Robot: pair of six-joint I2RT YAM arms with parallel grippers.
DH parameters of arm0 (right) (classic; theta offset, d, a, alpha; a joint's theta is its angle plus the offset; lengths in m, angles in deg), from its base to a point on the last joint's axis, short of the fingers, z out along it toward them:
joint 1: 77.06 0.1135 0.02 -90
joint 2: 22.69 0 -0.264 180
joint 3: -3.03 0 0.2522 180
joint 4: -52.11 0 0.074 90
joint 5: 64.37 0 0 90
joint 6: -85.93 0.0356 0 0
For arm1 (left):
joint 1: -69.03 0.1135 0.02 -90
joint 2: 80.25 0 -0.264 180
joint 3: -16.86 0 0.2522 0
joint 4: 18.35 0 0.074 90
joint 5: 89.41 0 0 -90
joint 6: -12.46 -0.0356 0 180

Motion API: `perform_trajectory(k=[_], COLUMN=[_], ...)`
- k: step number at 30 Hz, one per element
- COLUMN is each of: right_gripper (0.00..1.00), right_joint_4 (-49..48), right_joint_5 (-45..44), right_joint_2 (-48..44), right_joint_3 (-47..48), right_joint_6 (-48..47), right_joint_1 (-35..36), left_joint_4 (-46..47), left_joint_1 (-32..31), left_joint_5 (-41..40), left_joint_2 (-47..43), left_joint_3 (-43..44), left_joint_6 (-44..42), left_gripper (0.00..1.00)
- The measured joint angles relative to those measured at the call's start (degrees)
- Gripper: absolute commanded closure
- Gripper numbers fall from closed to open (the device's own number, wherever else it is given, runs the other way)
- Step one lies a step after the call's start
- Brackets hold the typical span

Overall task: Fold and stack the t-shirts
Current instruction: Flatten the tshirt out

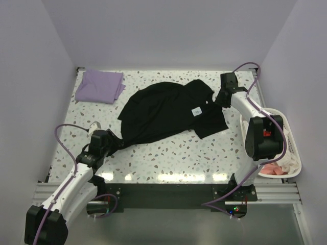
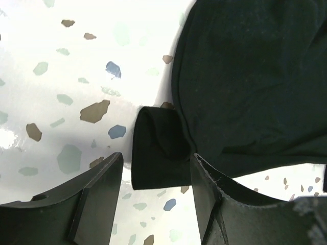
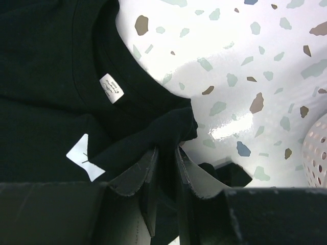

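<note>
The left gripper's fingers stood spread. A small folded flap of the black t-shirt lay between them on the table. The flap was against the right-hand finger and clear of the other one, so nothing was pinched. This was the shirt's near-left corner, drawn out into a narrow tail toward the left arm's wrist.

The right gripper's fingers stood close together with only a thin gap between them. A bunch of the shirt's far-right edge rose into that gap. I could not tell from the wrist view whether they clamped it or merely flanked it.

The black shirt stretched slantwise across the middle of the speckled table between the two grippers. It was rumpled rather than flat, and one sleeve was flung out toward the near right. Its collar faced the right gripper, with the small white neck label showing just inside it.

The pale lavender t-shirt lay folded in the far-left corner, apart from the black one and well away from both grippers.

A white plastic basket sat at the table's right edge, just beside the right arm, whose dark elbow block overlapped its rim in the overhead view. Pink and white garments were heaped inside it. Its perforated wall also showed at the edge of the right wrist view, near the fingers. A purple cable looped out beside the left arm.
</note>
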Motion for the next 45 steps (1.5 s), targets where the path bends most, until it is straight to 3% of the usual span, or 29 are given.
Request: perform_trajectory(k=[9, 22, 25, 28, 32, 35, 37, 45], right_gripper=[0.79, 0.79, 0.79, 0.78, 0.62, 0.47, 0.42, 0.42], right_joint_4=[-0.04, -0.26, -0.39, -0.42, -0.37, -0.09, 0.15, -0.48], right_joint_5=[0.87, 1.49, 1.92, 2.27, 2.38, 2.38, 2.43, 4.00], right_joint_2=[-0.07, -0.07, -0.07, -0.07, -0.07, -0.28, -1.36, -15.43], right_joint_3=[-0.33, -1.11, -1.11, -1.11, -1.11, -1.16, -1.79, -13.66], right_joint_6=[0.02, 0.07, 0.07, 0.07, 0.04, -0.09, -0.02, 1.95], right_joint_1=[0.02, 0.02, 0.02, 0.02, 0.02, 0.02, 0.02, 0.02], left_joint_4=[-0.48, 1.01, 1.70, 3.15, 4.72, 4.11, 3.26, 0.11], left_joint_1=[0.00, 0.00, 0.00, 0.00, 0.00, 0.00, 0.02, 1.51], left_joint_5=[0.57, 2.36, 2.75, 3.43, 4.22, 4.04, 3.39, -1.55], left_joint_2=[-0.87, 0.96, 1.75, 2.51, 2.69, 2.71, 2.71, 2.51], left_joint_3=[-1.84, -4.09, -4.37, -4.37, -4.35, -3.30, -1.44, 9.09], left_joint_6=[1.81, 3.63, 3.96, 4.37, 4.44, 3.52, 2.84, -0.72], left_gripper=[0.51, 0.59, 0.65, 0.82, 1.00, 1.00, 1.00, 1.00])
